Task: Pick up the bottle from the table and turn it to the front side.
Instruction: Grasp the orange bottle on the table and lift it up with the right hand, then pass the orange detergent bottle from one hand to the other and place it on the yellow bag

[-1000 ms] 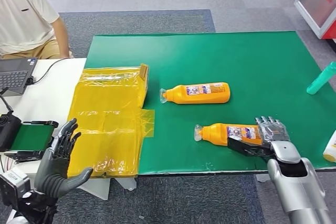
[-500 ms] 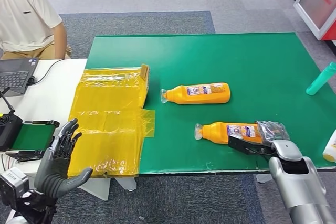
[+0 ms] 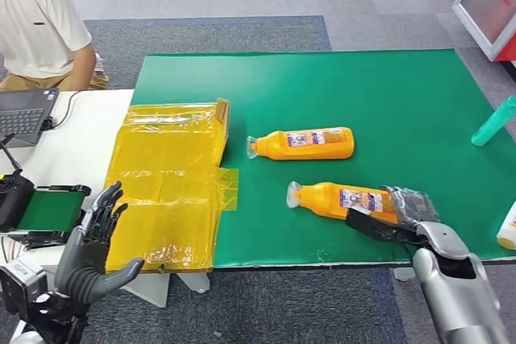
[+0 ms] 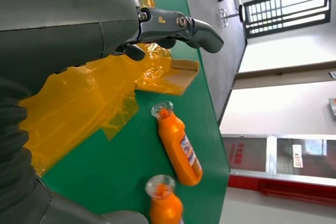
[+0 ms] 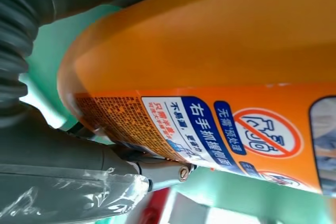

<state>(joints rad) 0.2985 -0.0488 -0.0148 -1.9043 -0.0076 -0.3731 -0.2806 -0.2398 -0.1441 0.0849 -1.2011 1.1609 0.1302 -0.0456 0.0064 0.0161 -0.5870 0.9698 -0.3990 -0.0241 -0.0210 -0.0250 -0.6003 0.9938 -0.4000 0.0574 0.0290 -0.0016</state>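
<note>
Two orange bottles with clear caps lie on the green table [image 3: 389,94]. The near bottle [image 3: 338,199] [image 5: 206,61] has its neck pointing left, and my right hand [image 3: 406,213] [image 5: 67,166] grips its base, plastic-wrapped fingers over the top and thumb underneath. Its printed label faces the right wrist camera. The far bottle [image 3: 304,144] [image 4: 178,148] lies free behind it. The near bottle's cap [image 4: 160,187] peeks in at the left wrist picture's edge. My left hand [image 3: 91,247] [image 4: 118,19] hovers open off the table's left front corner, holding nothing.
A yellow film-wrapped flat box [image 3: 167,183] covers the table's left end. A teal bottle [image 3: 494,121] and a white bottle [image 3: 508,227] sit at the right edge. A person [image 3: 36,22], a laptop [image 3: 24,110] and a small conveyor [image 3: 43,211] are at the left.
My right hand's fingers have closed over the near bottle's base. The bottle has shifted left, its neck end now slightly farther from me. The left hand stayed put.
</note>
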